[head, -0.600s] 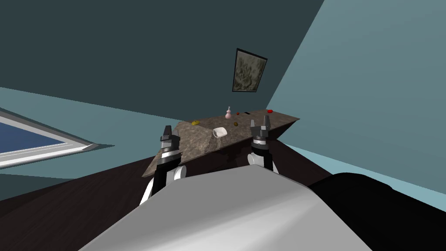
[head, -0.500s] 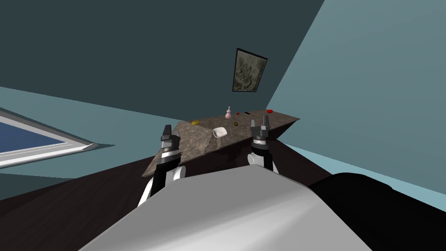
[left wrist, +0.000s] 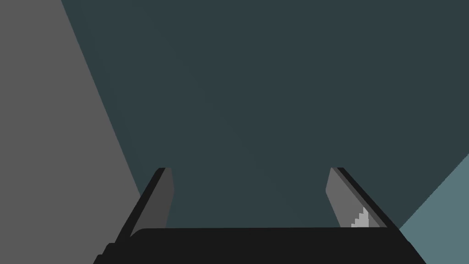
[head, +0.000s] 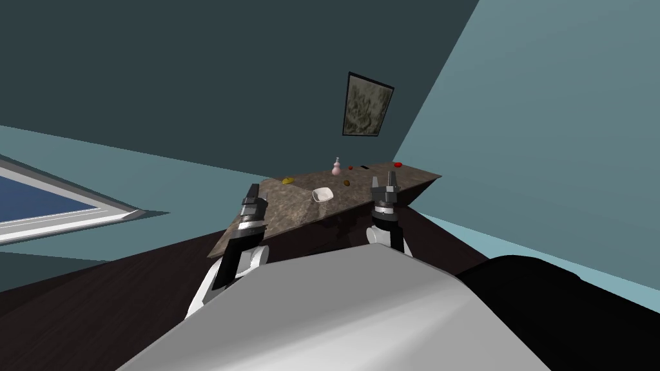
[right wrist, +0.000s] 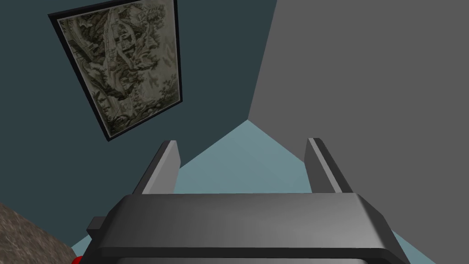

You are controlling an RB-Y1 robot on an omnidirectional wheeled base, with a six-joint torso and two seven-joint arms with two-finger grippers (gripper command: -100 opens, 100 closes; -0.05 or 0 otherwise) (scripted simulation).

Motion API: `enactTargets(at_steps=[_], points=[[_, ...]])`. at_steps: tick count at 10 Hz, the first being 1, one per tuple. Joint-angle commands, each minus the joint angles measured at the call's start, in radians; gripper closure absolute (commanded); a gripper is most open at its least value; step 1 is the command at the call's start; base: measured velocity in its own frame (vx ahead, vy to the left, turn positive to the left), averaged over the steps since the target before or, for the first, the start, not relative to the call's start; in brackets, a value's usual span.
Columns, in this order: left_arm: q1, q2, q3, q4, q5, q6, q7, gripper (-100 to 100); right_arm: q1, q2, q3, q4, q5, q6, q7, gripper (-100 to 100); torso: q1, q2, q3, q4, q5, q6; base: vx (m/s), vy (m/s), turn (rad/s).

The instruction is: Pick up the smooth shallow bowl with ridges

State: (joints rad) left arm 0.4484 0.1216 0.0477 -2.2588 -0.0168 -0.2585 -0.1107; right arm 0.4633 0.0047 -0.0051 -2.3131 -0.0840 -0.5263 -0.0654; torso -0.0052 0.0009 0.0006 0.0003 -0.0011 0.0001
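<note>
White bowl (head: 323,194) just below frame centre, resting on a mottled brown table (head: 290,216), well apart from both grippers. Left gripper (head: 252,194) at centre-left over the table's near edge, fingers spread wide. Right gripper (head: 385,181) right of the bowl, equally wide.

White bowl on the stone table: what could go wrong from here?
The open left gripper and open right gripper both point at walls, not at the white shallow bowl; the approach may be misaimed.
A small brown object lies beside the bowl on the mottled brown stone table; a reach from the right could knock it.
</note>
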Motion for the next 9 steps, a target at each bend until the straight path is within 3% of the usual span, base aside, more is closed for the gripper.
enactTargets(at_steps=[1, 3, 9], points=[[-0.007, 0.014, 0.004, 0.003, 0.006, 0.028, 0.002, -100, 0.0, 0.0, 0.0, 0.0, 0.0, 0.0, 0.0, 0, 0.0, 0.0, 0.0, 0.0, 0.0, 0.0, -0.005, -0.061, 0.009], [-0.025, 0.045, 0.013, 0.003, 0.027, 0.091, 0.006, -100, 0.0, 0.0, 0.0, 0.0, 0.0, 0.0, 0.0, 0, 0.002, -0.001, 0.0, 0.0, 0.0, 0.0, -0.007, -0.066, 0.015], [-0.058, 0.075, 0.03, 0.003, 0.067, 0.237, 0.013, -100, 0.0, 0.0, 0.0, 0.0, 0.0, 0.0, 0.0, 0, 0.001, -0.001, -0.001, 0.0, 0.0, 0.0, -0.007, -0.062, 0.016]])
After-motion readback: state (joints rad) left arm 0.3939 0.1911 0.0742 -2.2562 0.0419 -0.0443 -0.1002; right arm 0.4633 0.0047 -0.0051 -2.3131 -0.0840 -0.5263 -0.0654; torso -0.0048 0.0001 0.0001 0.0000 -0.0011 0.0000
